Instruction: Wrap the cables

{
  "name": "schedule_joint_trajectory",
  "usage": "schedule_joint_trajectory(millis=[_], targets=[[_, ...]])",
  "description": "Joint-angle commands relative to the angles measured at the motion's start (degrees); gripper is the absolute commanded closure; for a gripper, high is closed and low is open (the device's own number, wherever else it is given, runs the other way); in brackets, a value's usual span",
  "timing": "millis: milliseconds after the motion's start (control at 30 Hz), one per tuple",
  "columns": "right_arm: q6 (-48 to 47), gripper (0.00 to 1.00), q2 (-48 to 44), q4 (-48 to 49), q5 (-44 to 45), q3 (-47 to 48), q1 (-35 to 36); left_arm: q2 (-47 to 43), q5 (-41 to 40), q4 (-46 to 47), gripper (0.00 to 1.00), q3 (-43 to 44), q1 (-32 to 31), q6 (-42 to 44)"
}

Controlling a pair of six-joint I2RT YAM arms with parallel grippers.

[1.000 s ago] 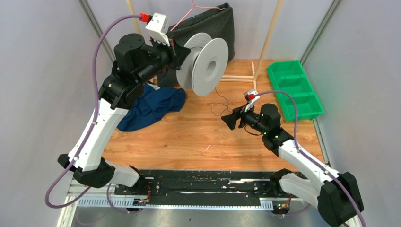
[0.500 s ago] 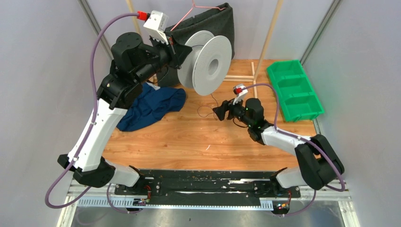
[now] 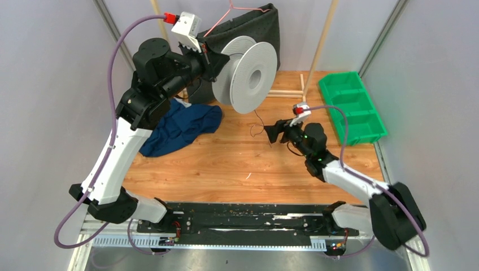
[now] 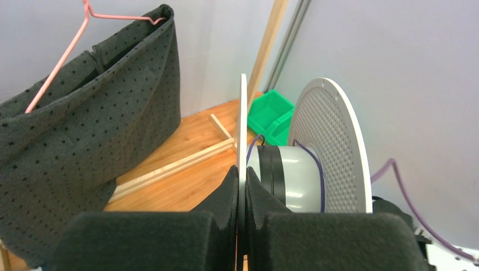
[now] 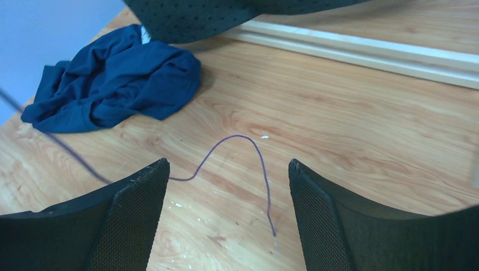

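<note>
Seen from above and from both wrists. Held a grey-white spool [image 3: 251, 76] up off the table [image 3: 226, 169] at the back left, with the left gripper [image 3: 210, 59] pinched tight on the thin edge of one disc.

Found most of the cable [image 5: 244, 136], a very thin dark wire, not yet wound. Saw it hang from the spool above the wood in a loose arch, its free end plain in the air. Made out only a couple of thin turns round the hub, beside a broader black band. Could not tell whether that band was more wound wire.

Found the right gripper [image 5: 227, 169] low over the table, just short of the arch, jaws spread wide and holding nothing, with the wire hanging ahead of the two pads and touching neither.

Judged the job barely begun: spool lifted and gripped, a first few turns on. Judged the loose length as yet to be caught, led to the hub and wound on.

Noted, well apart from all this, a crumpled blue cloth [image 3: 181, 127] at the left, a green tray [image 3: 350, 107] at the right, and a dark spotted bag [image 3: 257, 34] on a pink hanger [image 3: 237, 8] behind the spool.
</note>
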Motion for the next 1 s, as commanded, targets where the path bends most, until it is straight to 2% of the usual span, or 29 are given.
schedule_joint_trajectory(millis=[0, 167, 333, 500, 800, 833, 867, 967], targets=[[-2.01, 0.19, -9.99, -7.44, 3.48, -4.14, -2.01, 0.25, 0.64, 4.88, 1.0, 3.03, 0.14, -1.2], [-3.81, 0.19, -16.8, -14.02, -3.63, -5.9, -1.97, 0.32, 0.49, 5.94, 1.0, 2.62, 0.18, -1.5], [-3.44, 0.2, -17.13, -14.68, -8.9, -4.24, -0.84, 0.24, 0.99, 6.49, 1.0, 2.58, 0.14, -1.87], [-3.69, 0.21, -12.67, -10.0, -8.36, -1.99, 1.96, -0.1, 1.15, 6.87, 1.0, 1.77, 0.14, -2.18], [-4.3, 0.23, 1.21, 1.35, -6.85, 4.56, 4.49, 0.22, 0.07, 6.2, 1.0, 2.7, 0.14, -1.37], [-4.14, 0.27, 2.72, 2.51, -6.53, 5.25, 4.49, 0.18, 0.02, 6.22, 1.0, 2.67, 0.17, -1.4], [-4.27, 0.44, 4.01, 3.11, -6.75, 6.01, 4.49, 0.26, 0.01, 6.22, 1.0, 2.53, 0.16, -1.28], [-4.08, 0.85, 5.85, 3.03, -6.89, 7.26, 4.43, 0.6, -1.61, 5.76, 1.0, 2.34, 0.18, -0.92]])
